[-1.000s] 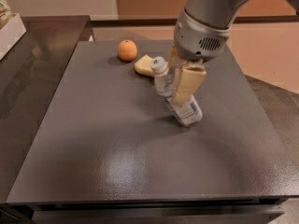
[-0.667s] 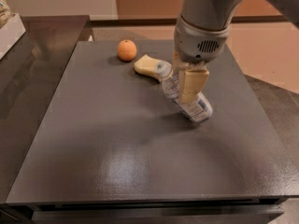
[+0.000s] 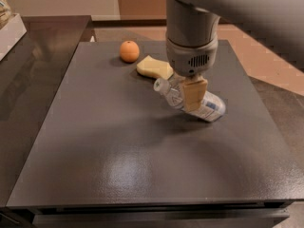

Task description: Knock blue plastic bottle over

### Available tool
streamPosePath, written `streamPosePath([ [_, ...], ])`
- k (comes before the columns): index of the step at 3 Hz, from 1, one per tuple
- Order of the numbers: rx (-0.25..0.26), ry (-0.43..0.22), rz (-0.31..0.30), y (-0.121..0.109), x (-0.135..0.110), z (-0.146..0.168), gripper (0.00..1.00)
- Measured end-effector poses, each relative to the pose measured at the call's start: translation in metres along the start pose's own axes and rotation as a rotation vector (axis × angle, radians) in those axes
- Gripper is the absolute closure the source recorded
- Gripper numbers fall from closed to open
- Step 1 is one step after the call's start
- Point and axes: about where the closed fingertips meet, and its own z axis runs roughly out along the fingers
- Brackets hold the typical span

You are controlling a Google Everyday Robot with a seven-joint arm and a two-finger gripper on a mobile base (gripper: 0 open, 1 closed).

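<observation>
The blue plastic bottle [image 3: 210,109] is tipped far over on the dark grey table [image 3: 118,151], right of centre. Its white cap [image 3: 160,85] points up and to the left, and its labelled base end rests on the table to the right. My gripper [image 3: 193,95] hangs straight down from the grey wrist [image 3: 191,42] and is directly in front of the bottle's middle, touching it and hiding that part of the body.
An orange [image 3: 129,51] sits at the back of the table. A pale yellow sponge-like block [image 3: 154,67] lies just right of it, close behind the bottle's cap. A darker counter [image 3: 28,80] runs along the left side.
The bottle has gone from tilted to nearly lying down, its base sliding right. My gripper has moved only slightly and has turned.
</observation>
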Motion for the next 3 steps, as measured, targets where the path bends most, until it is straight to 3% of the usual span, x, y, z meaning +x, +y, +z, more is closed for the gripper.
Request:
streamPosePath([
  [2, -0.012, 0.109, -0.065, 0.001, -0.017, 0.025, 0.12],
  [3, 0.001, 0.114, -0.082, -0.001, -0.029, 0.036, 0.0],
])
